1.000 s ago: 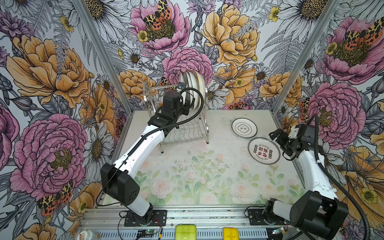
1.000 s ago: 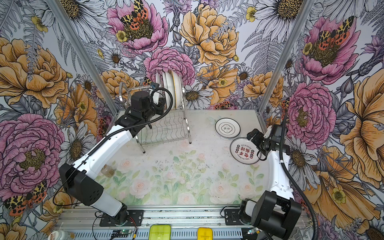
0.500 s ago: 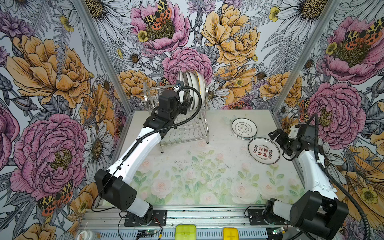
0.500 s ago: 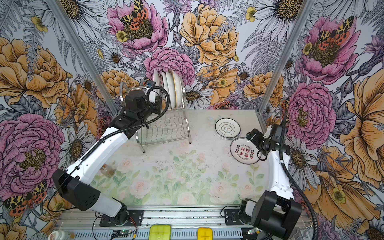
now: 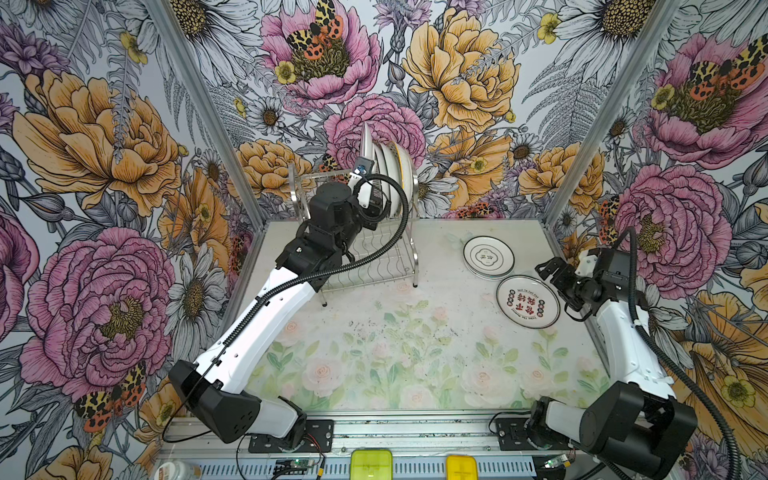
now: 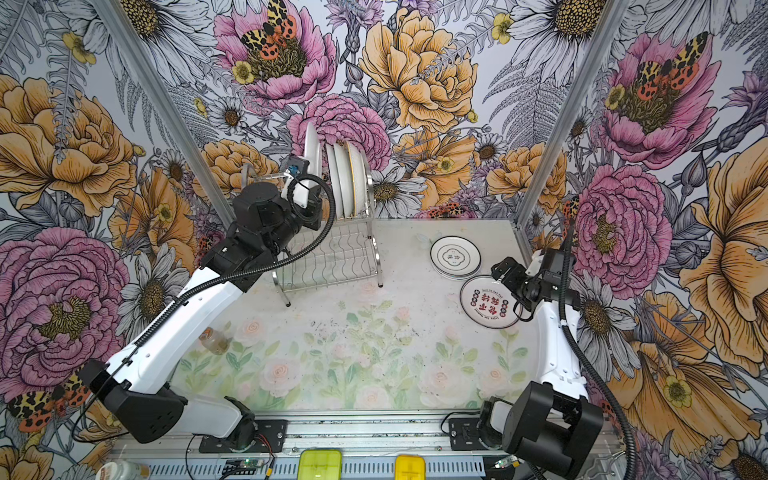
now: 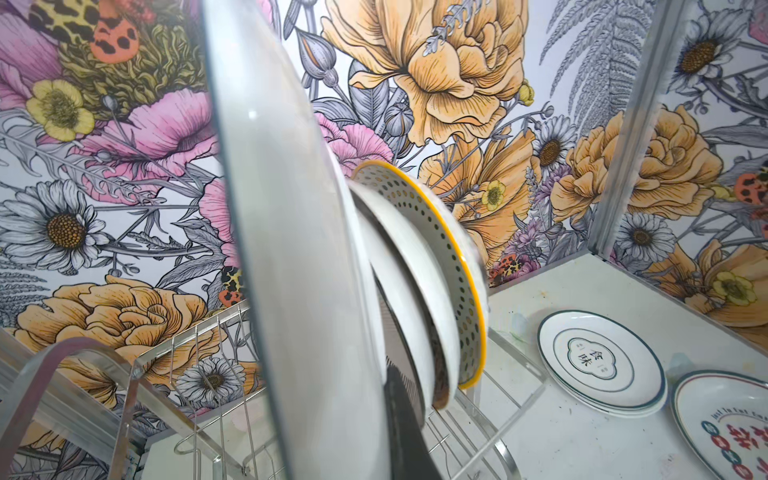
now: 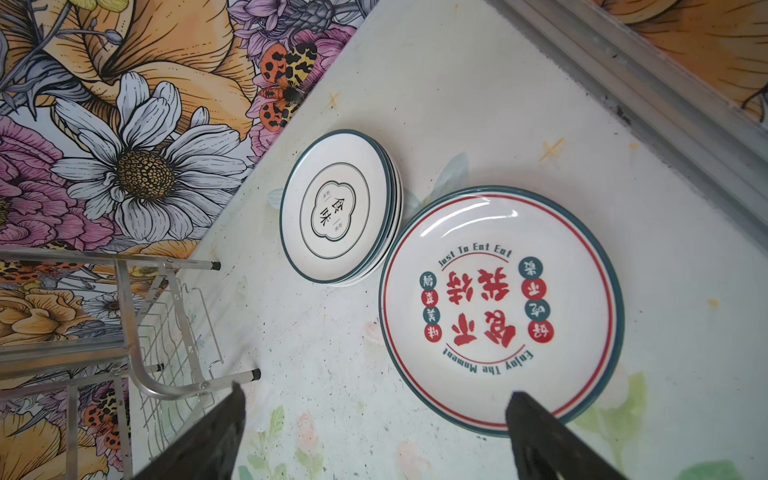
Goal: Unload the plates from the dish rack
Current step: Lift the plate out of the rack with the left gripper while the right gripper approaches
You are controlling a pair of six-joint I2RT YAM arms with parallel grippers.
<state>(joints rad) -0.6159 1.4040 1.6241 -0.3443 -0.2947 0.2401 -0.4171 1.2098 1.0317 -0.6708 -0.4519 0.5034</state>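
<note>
Several round white ceramic plates (image 5: 395, 178) stand in the shiny steel wire dish rack (image 5: 414, 249); left end effector (image 5: 371, 196) clamps the raised white plate (image 5: 365, 141), right end effector (image 8: 376, 390) gapes.

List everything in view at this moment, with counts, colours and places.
table: one, pale floral, centre
rack: one, steel, table's back left
racked plates: at least three, white, one yellow-edged, upright in rack
held plate: one, white, upright, higher than those
stacked plates: a few, white, dark-rimmed, table's back right
red plate: one, white, red characters, beside stack
boxes: two, yellow, front rail
left gripper: one, black, shut on held plate
right gripper: one, black, open, by red plate
</note>
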